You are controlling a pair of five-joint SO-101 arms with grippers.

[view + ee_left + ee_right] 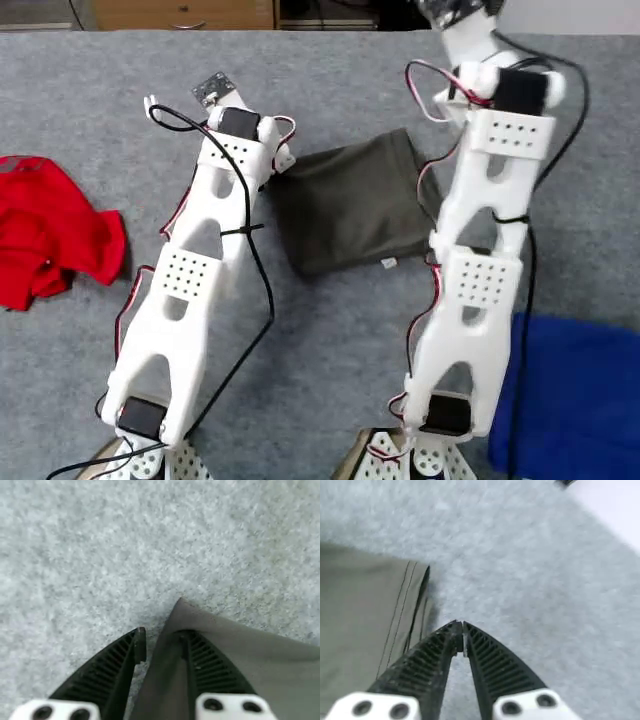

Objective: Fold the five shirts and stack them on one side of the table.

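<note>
Two pincers were at the olive shirt (350, 205), which lay folded in the middle of the counter (330, 340), somewhat toward its far edge. The left pincer (162, 632) stood parted astride one corner of the cloth, and the right pincer (460, 628) was clenched on nothing, just beside the hem. To do this step well, I think the left one needed to close on all layers of that corner, so the fold would stay flat.
</note>
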